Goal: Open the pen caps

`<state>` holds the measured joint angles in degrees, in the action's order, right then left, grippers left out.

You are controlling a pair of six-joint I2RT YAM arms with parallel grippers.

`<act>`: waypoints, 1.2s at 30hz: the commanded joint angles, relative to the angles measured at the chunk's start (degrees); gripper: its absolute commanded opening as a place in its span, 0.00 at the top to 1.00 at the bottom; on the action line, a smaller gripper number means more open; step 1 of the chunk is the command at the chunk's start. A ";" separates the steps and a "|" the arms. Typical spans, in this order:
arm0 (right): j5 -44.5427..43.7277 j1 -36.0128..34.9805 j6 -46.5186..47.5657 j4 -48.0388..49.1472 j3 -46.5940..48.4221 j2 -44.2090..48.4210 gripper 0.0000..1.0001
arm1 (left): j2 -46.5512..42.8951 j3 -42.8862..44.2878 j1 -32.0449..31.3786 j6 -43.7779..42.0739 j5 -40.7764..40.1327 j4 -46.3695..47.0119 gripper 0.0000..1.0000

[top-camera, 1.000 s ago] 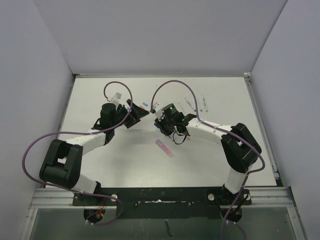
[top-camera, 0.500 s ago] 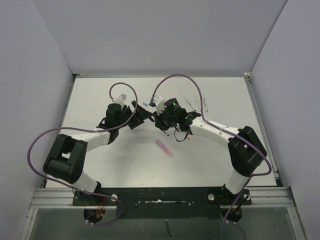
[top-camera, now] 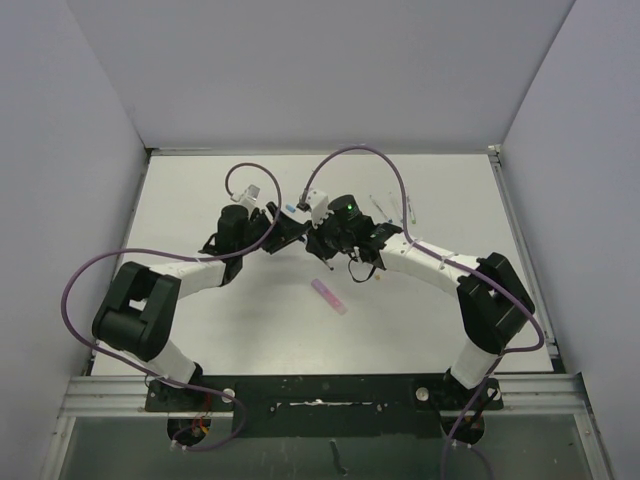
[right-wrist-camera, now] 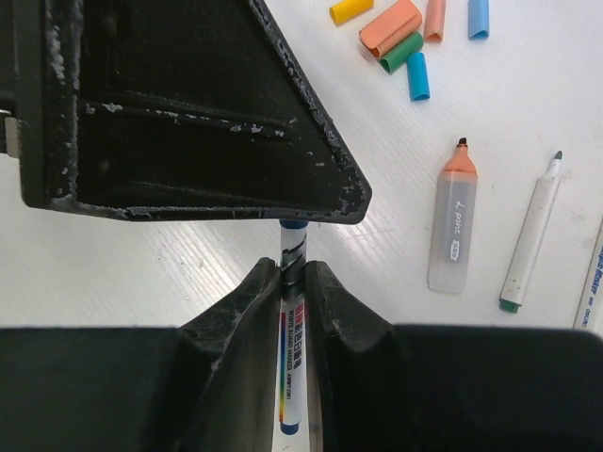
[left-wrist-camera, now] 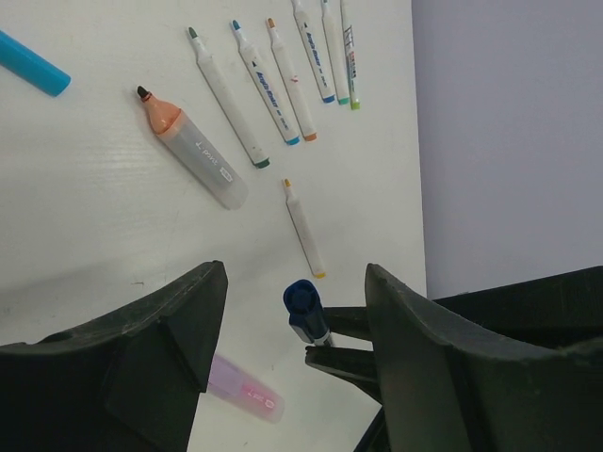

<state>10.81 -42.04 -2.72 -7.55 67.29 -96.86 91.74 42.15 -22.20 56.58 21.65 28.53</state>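
My right gripper (right-wrist-camera: 292, 271) is shut on a white whiteboard marker (right-wrist-camera: 291, 363) and holds it above the table. The marker's dark blue cap (left-wrist-camera: 301, 303) is still on it and points toward my left gripper (left-wrist-camera: 294, 279). That gripper is open, with one jaw on each side of the cap and not touching it. In the top view the two grippers meet at mid-table, left (top-camera: 288, 228) and right (top-camera: 318, 243). Loose caps lie in the right wrist view: yellow (right-wrist-camera: 350, 10), orange (right-wrist-camera: 390, 26), green (right-wrist-camera: 402, 52) and blue (right-wrist-camera: 417, 75).
An uncapped orange highlighter (left-wrist-camera: 193, 149) and several thin uncapped pens (left-wrist-camera: 279, 94) lie on the white table. A pink highlighter (top-camera: 329, 296) lies in front of the grippers. Grey walls (top-camera: 90, 150) close in the table on three sides.
My left gripper has moved right toward the right gripper. My right gripper has moved up and left with the marker, so the cap now sits between the left jaws.
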 commanded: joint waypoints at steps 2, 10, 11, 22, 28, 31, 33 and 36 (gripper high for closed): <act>1.15 -0.26 -0.97 4.55 1.00 2.21 0.99 | 0.82 1.99 -0.39 0.09 0.51 5.00 0.46; 1.58 -0.24 -1.30 5.11 1.36 1.61 0.99 | 1.23 1.60 -0.57 0.68 0.85 6.35 0.62; 1.63 -0.23 -1.29 5.09 1.36 1.59 0.99 | 1.18 1.62 -0.57 0.70 0.91 6.40 0.63; 2.58 -0.27 -1.45 5.20 1.61 0.78 0.98 | 1.82 1.44 -0.57 1.41 1.79 7.95 0.97; 2.99 -0.19 -1.63 4.72 2.23 -0.12 0.63 | 1.86 1.37 -0.57 2.16 2.56 8.95 1.00; 3.08 -0.28 -1.59 4.57 2.44 -0.49 0.59 | 1.54 1.44 -0.57 2.33 2.70 9.32 1.00; 3.16 -0.28 -1.63 4.52 2.39 -0.62 0.59 | 1.23 1.44 -0.57 2.48 2.70 9.43 1.00; 3.17 -0.24 -1.70 4.73 2.33 -0.50 0.61 | 0.86 1.49 -0.57 2.46 2.78 9.35 1.00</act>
<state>13.08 -42.04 -3.92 -6.02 67.29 -97.34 92.75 42.15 -22.52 58.87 23.44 33.71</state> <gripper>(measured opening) 0.401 0.126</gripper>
